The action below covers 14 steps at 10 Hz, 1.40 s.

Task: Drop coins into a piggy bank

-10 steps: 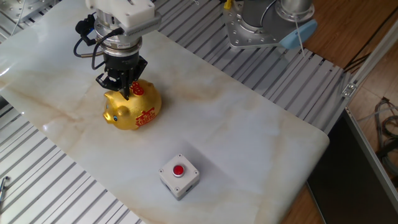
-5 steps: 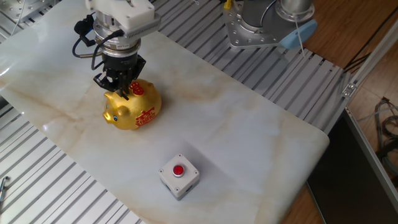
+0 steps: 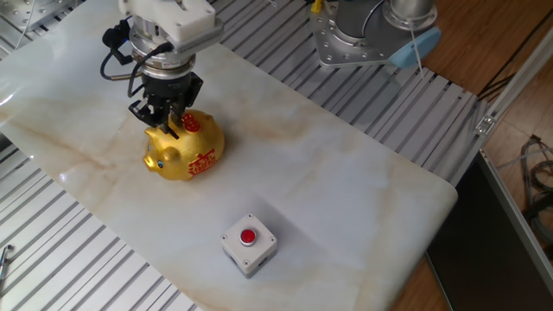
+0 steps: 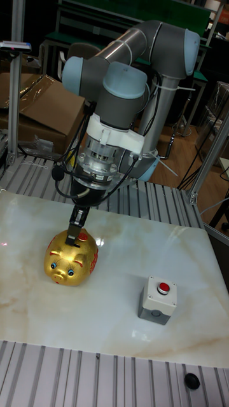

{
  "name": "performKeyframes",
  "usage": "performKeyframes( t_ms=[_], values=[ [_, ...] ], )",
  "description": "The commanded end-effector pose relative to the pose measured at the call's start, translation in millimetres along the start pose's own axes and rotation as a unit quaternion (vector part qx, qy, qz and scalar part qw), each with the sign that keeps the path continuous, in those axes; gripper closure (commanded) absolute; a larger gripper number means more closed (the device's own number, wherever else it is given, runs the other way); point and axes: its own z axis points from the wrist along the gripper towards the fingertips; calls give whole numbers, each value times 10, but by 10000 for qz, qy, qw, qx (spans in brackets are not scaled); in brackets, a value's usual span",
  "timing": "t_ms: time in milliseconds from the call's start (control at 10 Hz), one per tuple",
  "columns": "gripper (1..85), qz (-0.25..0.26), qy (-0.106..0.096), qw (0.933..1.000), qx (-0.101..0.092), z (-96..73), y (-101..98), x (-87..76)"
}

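The gold piggy bank (image 3: 184,149) with red characters stands on the left part of the marble table; in the tall view the piggy bank (image 4: 71,257) faces the camera. My gripper (image 3: 177,128) hangs straight down over its back, fingertips at or just above the top by the slot. From the tall view the gripper (image 4: 74,233) reads as one narrow dark bar, though its fingers are partly open. No coin shows in either view; whether one sits between the fingertips is hidden.
A small white box with a red button (image 3: 248,242) sits toward the front of the marble table (image 3: 346,190); the same button box (image 4: 157,300) appears right of the pig. The arm's base (image 3: 363,34) stands behind the table. Ribbed metal rails border the slab.
The gripper has stayed almost still over the pig's back. The pig and the button box have not moved.
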Motion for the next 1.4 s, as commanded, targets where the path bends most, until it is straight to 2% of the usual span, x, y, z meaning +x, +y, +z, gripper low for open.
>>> performKeyframes(
  t_ms=[0, 100, 200, 300, 400, 500, 600, 700, 800, 900, 1000, 1100, 1200, 1300],
  values=[
    [563, 181, -42, 9998, -68, -44, 44, -7],
    [563, 436, -48, 9990, -124, -69, 86, -15],
    [567, 1033, -118, 9944, -184, -115, 137, -64],
    [607, 1802, -190, 9832, -242, -183, 174, -131],
    [633, 2343, -123, 9717, -254, -253, 185, -144],
    [683, 3162, -99, 9481, -334, -329, 202, -236],
    [737, 3964, -231, 9169, -395, -361, 183, -376],
    [777, 4664, -398, 8820, -534, -380, 174, -536],
    [797, 5148, -506, 8535, -628, -402, 146, -674],
    [827, 5564, -499, 8276, -556, -423, 70, -747],
    [847, 5863, -380, 8079, -458, -432, 25, -741],
    [847, 6259, -360, 7775, -496, -432, 7, -808],
    [847, 6496, -287, 7581, -497, -417, 1, -797],
    [847, 6644, -175, 7458, -441, -429, -3, -679]
  ],
)
